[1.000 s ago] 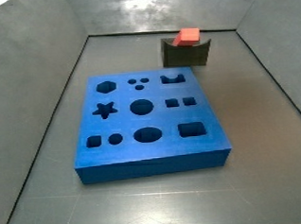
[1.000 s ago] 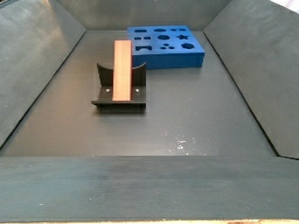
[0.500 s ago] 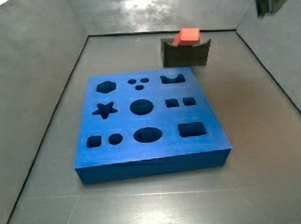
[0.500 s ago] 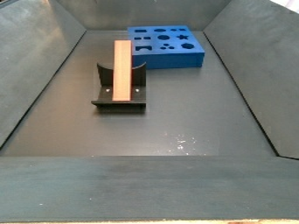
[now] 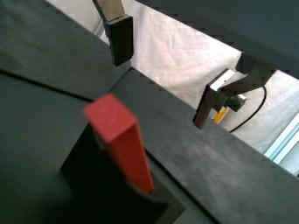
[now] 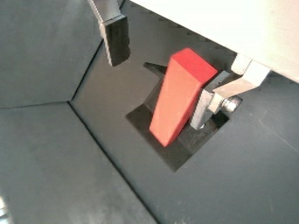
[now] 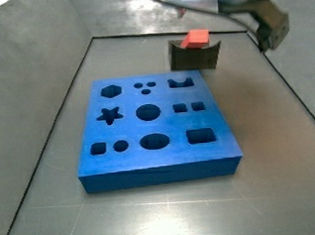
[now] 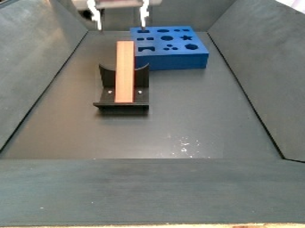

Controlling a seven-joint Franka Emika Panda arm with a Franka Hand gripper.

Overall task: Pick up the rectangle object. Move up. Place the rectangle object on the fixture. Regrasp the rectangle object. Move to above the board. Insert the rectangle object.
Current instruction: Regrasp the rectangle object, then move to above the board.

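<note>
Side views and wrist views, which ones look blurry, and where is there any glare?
In a side view the gripper is smeared by motion blur at the top, while the blue board stays sharp; glare brightens the back wall. In a wrist view the red bar on the fixture looks soft. In both wrist views the open gripper's fingers are fairly crisp, in one of them against an overexposed white background.

The rectangle object (image 6: 177,94) is showing a smooth, matt red-orange surface like plastic. The fixture (image 8: 121,93) is appearing dark and matt. The board (image 7: 154,125) is looking like matt blue plastic or foam. The gripper (image 6: 163,59), hanging open above the bar, is presenting flat silver metal fingers (image 6: 215,98) with dull dark pads. The floor (image 8: 179,125) is reflecting faintly, like brushed metal.
</note>
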